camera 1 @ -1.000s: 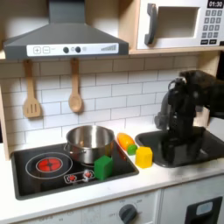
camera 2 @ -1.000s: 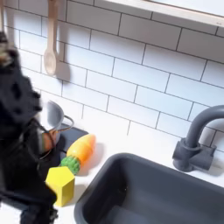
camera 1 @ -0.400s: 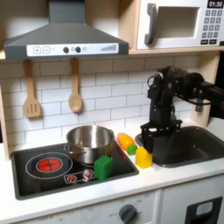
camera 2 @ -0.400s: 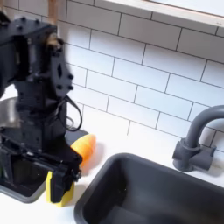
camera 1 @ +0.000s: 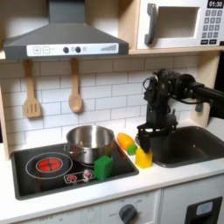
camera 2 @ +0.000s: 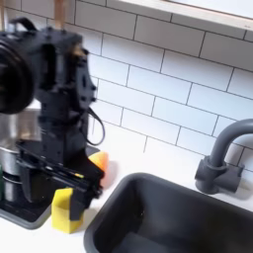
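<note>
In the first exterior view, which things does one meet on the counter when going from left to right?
Red burner → steel pot → green block → orange carrot → yellow block, with the gripper just above it → black sink.

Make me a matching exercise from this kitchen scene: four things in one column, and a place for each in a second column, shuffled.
Things:
1. pot
2. green block
3. yellow block
4. spatula

Places:
A. hanging on the tiled wall
B. on the counter just under the gripper
C. on the stove's front edge, before the pot
D. on the stove's back, right of the red burner in the first exterior view

Pairs: 1-D, 2-C, 3-B, 4-A
</note>
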